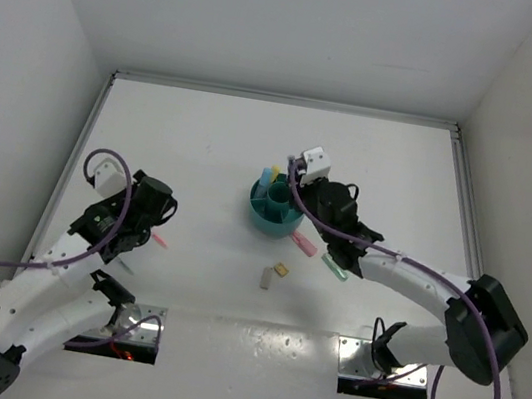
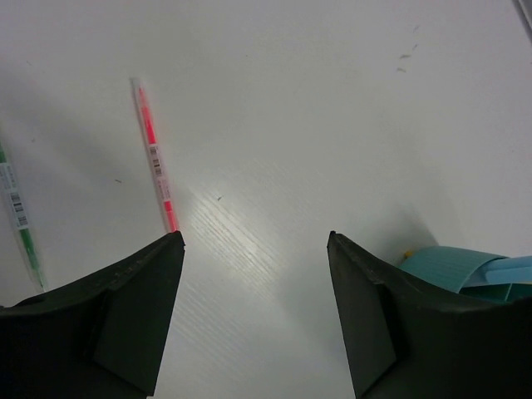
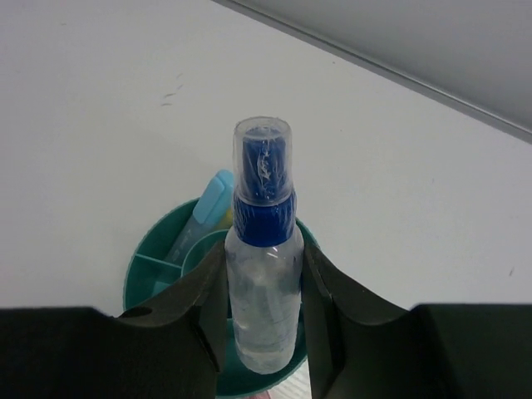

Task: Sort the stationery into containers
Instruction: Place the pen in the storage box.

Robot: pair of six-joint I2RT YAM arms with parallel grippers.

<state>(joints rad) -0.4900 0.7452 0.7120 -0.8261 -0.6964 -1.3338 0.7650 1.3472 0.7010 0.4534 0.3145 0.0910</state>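
My right gripper (image 3: 264, 264) is shut on a small clear bottle with a blue cap (image 3: 263, 179), holding it upright over the round teal organiser (image 3: 143, 268). A light-blue marker (image 3: 208, 206) stands in one compartment, with a yellow one (image 1: 275, 173) beside it. From above, the right gripper (image 1: 319, 198) is at the right rim of the organiser (image 1: 269, 219). My left gripper (image 2: 255, 241) hangs open over bare table with nothing between its fingers. A thin pink pen (image 2: 155, 154) lies just past its left fingertip, and a green pen (image 2: 18, 216) lies farther left.
On the table near the organiser lie a pink marker (image 1: 305, 245), a green marker (image 1: 334, 267) and two small erasers (image 1: 281, 270) (image 1: 265, 278). The organiser's edge (image 2: 453, 266) shows behind the left gripper's right finger. White walls close in the table on three sides.
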